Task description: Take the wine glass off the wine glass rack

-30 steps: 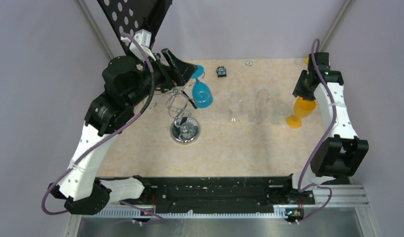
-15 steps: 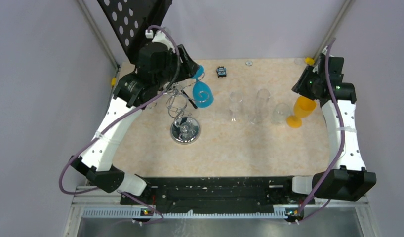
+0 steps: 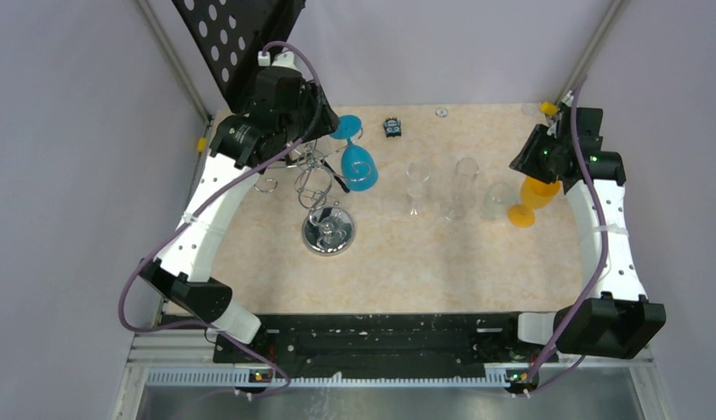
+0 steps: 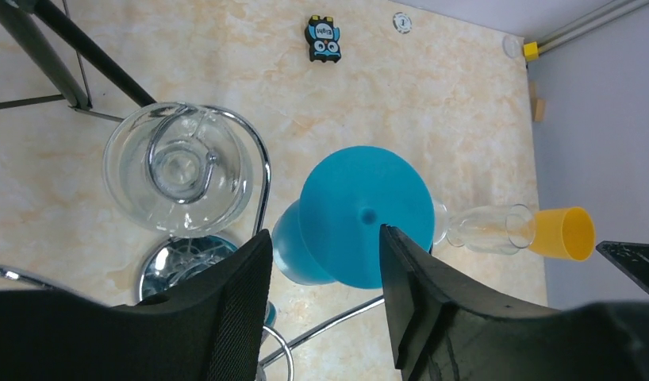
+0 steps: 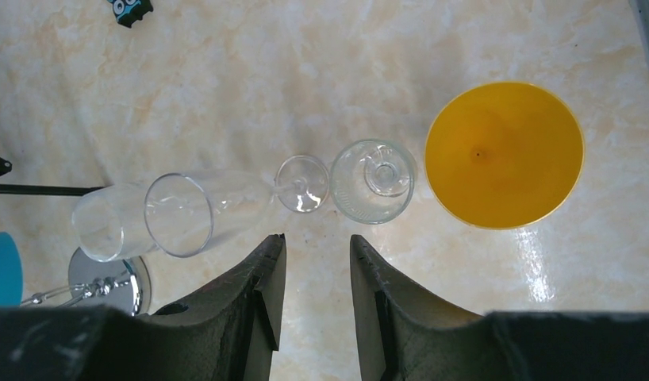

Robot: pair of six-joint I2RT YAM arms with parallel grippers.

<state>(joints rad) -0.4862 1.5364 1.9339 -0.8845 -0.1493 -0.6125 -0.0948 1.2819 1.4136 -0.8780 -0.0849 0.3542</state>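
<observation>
The silver wire wine glass rack (image 3: 315, 179) stands on its round chrome base (image 3: 328, 233) at the table's left middle. A blue wine glass (image 3: 358, 166) hangs upside down from one arm, its foot (image 4: 365, 214) uppermost. On another hook (image 4: 258, 167) hangs a clear glass (image 4: 177, 168). My left gripper (image 3: 326, 118) hovers open just above the blue foot, its jaws (image 4: 323, 238) apart with the foot showing below and between them, nothing gripped. My right gripper (image 3: 531, 157) is open and empty over the table (image 5: 317, 238), beside an orange glass (image 5: 504, 155).
Three clear glasses (image 3: 417, 184) (image 3: 464, 184) (image 3: 497, 199) stand in a row mid-table, with the orange glass (image 3: 537, 192) to their right. A black tripod stand with a perforated plate (image 3: 236, 35) rises at the back left. A small toy figure (image 3: 391, 127) lies near the far edge.
The left arm has stretched out and its wrist has swung back over the rack top, jaws narrowing. The right arm has straightened up and shifted slightly left. No glass has moved.
</observation>
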